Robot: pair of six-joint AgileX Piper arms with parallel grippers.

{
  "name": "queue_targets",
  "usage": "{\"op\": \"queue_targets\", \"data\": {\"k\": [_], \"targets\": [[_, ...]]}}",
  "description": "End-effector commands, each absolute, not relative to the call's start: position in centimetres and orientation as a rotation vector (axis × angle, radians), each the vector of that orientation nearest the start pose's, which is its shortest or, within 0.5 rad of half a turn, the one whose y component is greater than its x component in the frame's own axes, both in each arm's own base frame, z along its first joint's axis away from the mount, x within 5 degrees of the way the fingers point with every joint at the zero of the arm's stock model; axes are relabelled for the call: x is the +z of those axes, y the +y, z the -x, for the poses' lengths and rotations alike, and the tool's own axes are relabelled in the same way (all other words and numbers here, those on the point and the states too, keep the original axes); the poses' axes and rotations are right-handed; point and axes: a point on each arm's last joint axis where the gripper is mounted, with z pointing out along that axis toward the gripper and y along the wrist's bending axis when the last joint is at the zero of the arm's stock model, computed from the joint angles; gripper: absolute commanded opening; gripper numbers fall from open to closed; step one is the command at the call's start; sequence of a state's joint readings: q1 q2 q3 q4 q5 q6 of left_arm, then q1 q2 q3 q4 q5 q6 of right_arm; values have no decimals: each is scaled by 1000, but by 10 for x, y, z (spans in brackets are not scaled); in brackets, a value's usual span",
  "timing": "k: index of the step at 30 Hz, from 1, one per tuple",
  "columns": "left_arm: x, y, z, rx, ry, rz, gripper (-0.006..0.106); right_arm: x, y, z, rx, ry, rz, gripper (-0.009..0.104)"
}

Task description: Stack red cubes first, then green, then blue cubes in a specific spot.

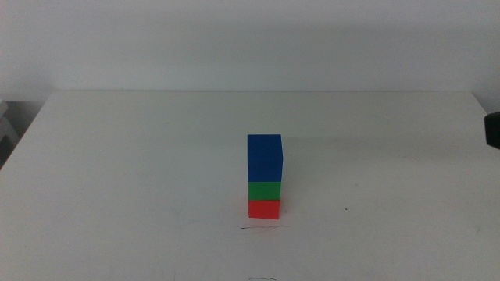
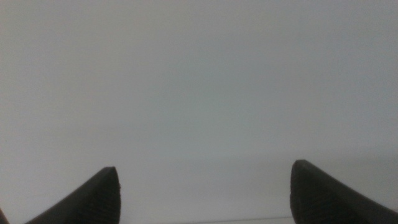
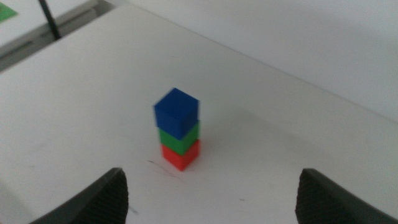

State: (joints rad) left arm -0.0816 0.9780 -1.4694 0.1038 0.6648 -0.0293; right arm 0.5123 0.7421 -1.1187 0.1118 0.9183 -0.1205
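A stack stands at the middle of the white table: the red cube [image 1: 264, 209] at the bottom, the green cube [image 1: 264, 191] on it, the blue cube [image 1: 264, 158] on top. A short thin dark line [image 1: 262, 228] lies just in front of the stack, which hides the spot under it. The right wrist view shows the same stack: red cube [image 3: 181, 155], green cube [image 3: 180, 140], blue cube [image 3: 176, 112]. My right gripper [image 3: 211, 196] is open and empty, well back from the stack. My left gripper [image 2: 205, 196] is open and empty facing the bare white wall.
A dark part of the right arm [image 1: 492, 129] shows at the picture's right edge. The table's back edge [image 1: 266, 92] meets a white wall. A second short dark line [image 1: 262, 279] lies at the front edge. Grey gear [image 1: 6, 125] sits off the left edge.
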Motion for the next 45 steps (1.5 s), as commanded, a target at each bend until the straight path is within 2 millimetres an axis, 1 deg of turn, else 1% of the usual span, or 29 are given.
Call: {"op": "queue_targets", "data": {"k": [1, 4, 7, 8, 11, 13, 14, 17, 20, 24, 27, 30, 33, 38, 42, 45], "targets": [[539, -8, -162, 14, 1556, -52, 93, 446, 57, -98, 299, 1844, 594, 75], [537, -8, -169, 15, 1571, -53, 93, 444, 49, -99, 167, 1786, 596, 75], [526, -9, -175, 16, 1605, -56, 93, 438, 39, -99, 30, 1710, 590, 75], [523, -9, -173, 16, 1610, -57, 93, 434, 36, -98, -7, 1689, 579, 75], [507, -8, -158, 15, 1633, -58, 93, 414, 27, -92, -46, 1675, 522, 75], [490, -7, -147, 17, 1647, -61, 93, 398, 20, -85, -52, 1696, 475, 75], [480, -7, -143, 17, 1657, -63, 93, 388, 18, -81, -52, 1711, 453, 75], [452, -6, -124, 12, 1632, -69, 93, 361, 11, -66, -51, 1736, 395, 75], [424, -4, -99, 10, 1607, -71, 93, 336, 5, -50, -59, 1727, 349, 75], [386, -2, -71, 11, 1620, -70, 93, 305, 2, -37, -53, 1730, 331, 75], [364, 0, -54, 11, 1607, -69, 93, 287, 3, -31, -15, 1734, 321, 75], [339, 0, -43, 3, 1603, -66, 93, 278, 4, -29, 21, 1659, 301, 75], [308, 0, -39, 3, 1606, -69, 93, 271, 5, -28, 30, 1577, 287, 75], [260, 0, -39, -4, 1564, -75, 93, 264, 7, -36, 50, 1487, 263, 75], [232, -2, -46, -21, 1558, -76, 93, 256, 9, -41, 87, 1426, 222, 75], [220, -3, -51, -37, 1532, -73, 93, 247, 9, -45, 83, 1403, 201, 75]]}}
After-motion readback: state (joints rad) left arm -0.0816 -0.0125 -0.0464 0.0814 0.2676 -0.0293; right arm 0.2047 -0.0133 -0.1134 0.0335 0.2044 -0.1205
